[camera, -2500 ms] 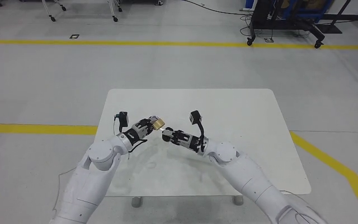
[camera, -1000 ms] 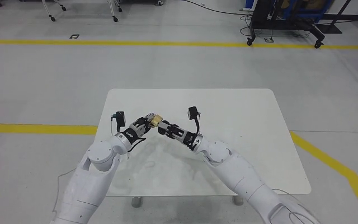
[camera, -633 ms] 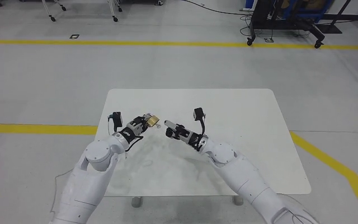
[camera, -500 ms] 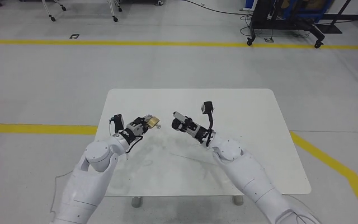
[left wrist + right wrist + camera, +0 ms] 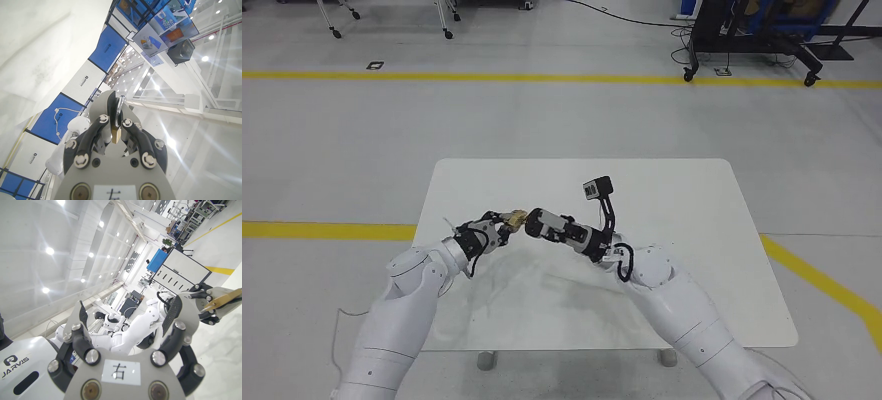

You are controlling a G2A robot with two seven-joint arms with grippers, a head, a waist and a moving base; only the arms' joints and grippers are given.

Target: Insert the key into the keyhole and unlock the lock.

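Since half a second ago the right gripper (image 5: pixel 533 221) has swung back in from farther along the white table (image 5: pixel 682 200). It now sits just beside the small brass padlock with a silver shackle (image 5: pixel 514 215), which the left gripper (image 5: pixel 504 220) holds up off the tabletop.

The left gripper is clenched on the padlock. Its own wrist view shows the lock edge-on, with fingers (image 5: pixel 105 111) pressed to either side of the shackle and body.

The right gripper is spread wide, with nothing between its ribbed pads (image 5: pixel 171 313). Its wrist view shows the padlock's far end, where a small silvery piece (image 5: pixel 205 309) juts out (whether that is the key, I cannot tell).

From above, the right gripper and padlock sit too close to judge whether they touch.
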